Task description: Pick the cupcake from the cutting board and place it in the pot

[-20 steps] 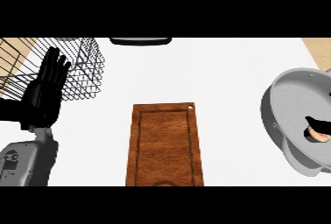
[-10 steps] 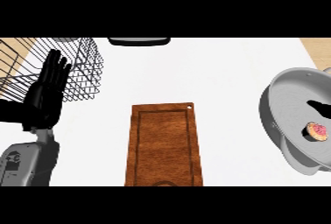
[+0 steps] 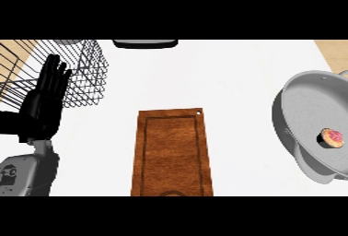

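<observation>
At the far left the grey left forearm (image 3: 24, 175) is coming in from the lower edge, and the black left hand (image 3: 42, 103) is resting above it. The hand is standing fully open, fingers straight, close together and pointing up, and it is holding nothing. Its fingertips are overlapping the black wire basket (image 3: 88, 73), which is sitting at the upper left of the white counter (image 3: 238, 83).

Just right of the basket, at the top edge, a dark rounded object (image 3: 145, 44) is poking into view; what it is cannot be told.

In the middle the brown board (image 3: 171, 152) is lying lengthwise, running from mid-counter down to the lower edge. It is sitting well apart from the hand on one side and from the pot on the other.

At the right the grey pot (image 3: 299, 106) is filling the edge of the view, its rim partly cut off. The cupcake (image 3: 332, 137) is sitting inside the pot, on its floor toward the right, with its pink top showing above a dark side.
</observation>
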### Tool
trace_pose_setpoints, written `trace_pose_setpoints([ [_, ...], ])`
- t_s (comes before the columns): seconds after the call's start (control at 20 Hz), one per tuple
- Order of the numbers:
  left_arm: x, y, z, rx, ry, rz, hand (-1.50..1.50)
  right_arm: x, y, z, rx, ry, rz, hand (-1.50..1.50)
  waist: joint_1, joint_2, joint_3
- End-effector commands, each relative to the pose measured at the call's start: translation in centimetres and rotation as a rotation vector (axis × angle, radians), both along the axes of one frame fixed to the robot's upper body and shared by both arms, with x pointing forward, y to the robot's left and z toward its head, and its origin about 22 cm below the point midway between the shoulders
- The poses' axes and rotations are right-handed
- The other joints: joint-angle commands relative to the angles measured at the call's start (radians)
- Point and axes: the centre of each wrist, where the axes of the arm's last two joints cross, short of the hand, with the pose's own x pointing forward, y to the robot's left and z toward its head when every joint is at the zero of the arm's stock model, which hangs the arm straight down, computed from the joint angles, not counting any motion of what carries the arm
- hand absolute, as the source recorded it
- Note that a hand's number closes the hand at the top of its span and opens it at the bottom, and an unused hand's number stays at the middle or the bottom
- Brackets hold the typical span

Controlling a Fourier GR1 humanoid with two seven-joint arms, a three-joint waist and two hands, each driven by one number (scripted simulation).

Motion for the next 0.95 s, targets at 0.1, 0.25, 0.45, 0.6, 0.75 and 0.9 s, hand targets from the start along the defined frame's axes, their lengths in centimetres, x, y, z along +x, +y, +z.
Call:
trace_pose_setpoints([
  [0.1, 0.2, 0.8, -0.5, -0.003, 0.001, 0.002, 0.0, -5.7, -5.0, -0.4, 0.029, -0.124, -0.029, -1.5, -0.002, 0.002, 0.0],
  [0.25, -1.2, -1.2, -0.8, -0.016, -0.016, -0.009, 0.0, -6.6, -5.8, 2.3, 0.043, -0.086, -0.037, -1.5, 0.003, 0.0, 0.0],
  [0.45, -1.1, 0.5, -0.4, 0.001, -0.006, -0.013, 0.0, -10.7, -9.7, -1.7, 0.039, -0.128, -0.091, -1.5, 0.007, 0.002, 0.001],
  [0.6, -0.1, -0.3, 0.9, -0.002, 0.007, -0.014, 0.0, -12.9, -10.3, -0.7, 0.038, -0.129, -0.068, -1.5, 0.003, 0.001, 0.0],
  [0.75, 0.0, 1.1, 0.1, 0.01, -0.015, -0.006, 0.0, -15.2, -10.2, -3.1, 0.033, -0.127, -0.081, -1.5, 0.002, 0.002, 0.0],
  [0.9, 0.7, -0.1, 2.2, 0.007, -0.009, 0.001, 0.0, -15.9, -13.6, -1.3, 0.034, -0.124, -0.09, -1.5, 0.005, 0.002, 0.001],
])
